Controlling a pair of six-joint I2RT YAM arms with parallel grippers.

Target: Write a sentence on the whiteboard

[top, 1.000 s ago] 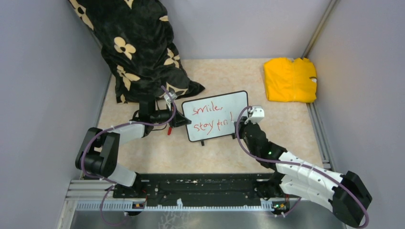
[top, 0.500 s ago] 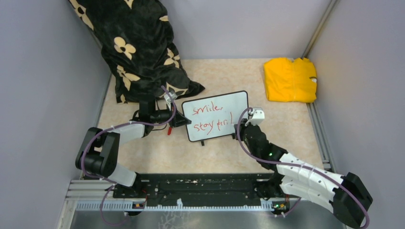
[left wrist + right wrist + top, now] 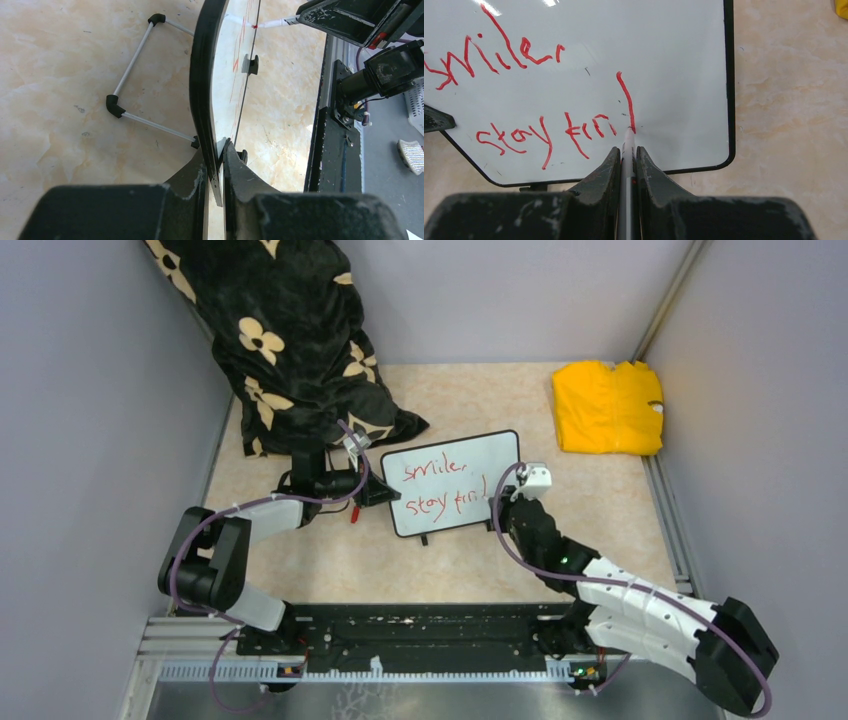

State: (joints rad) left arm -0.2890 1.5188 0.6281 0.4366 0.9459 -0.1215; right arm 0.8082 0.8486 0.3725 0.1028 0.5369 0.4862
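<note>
The whiteboard (image 3: 452,483) stands tilted on its feet in the middle of the table. My left gripper (image 3: 385,492) is shut on its left edge, and the left wrist view shows the black frame (image 3: 202,75) pinched between the fingers of that gripper (image 3: 215,160). The sentence (image 3: 524,90) is red scrawl in two lines, "smile," above "stay" and a part-written word. My right gripper (image 3: 626,152) is shut on a white marker (image 3: 627,145). The marker's red tip touches the board at the foot of a long vertical stroke (image 3: 626,100).
A black cloth with cream flowers (image 3: 290,340) lies at the back left, close behind my left arm. A folded yellow cloth (image 3: 607,407) sits at the back right. A wire stand (image 3: 135,65) props the board from behind. Grey walls close in three sides.
My right gripper has stayed in nearly the same place with the marker against the board. The left gripper and the whiteboard have not moved.
</note>
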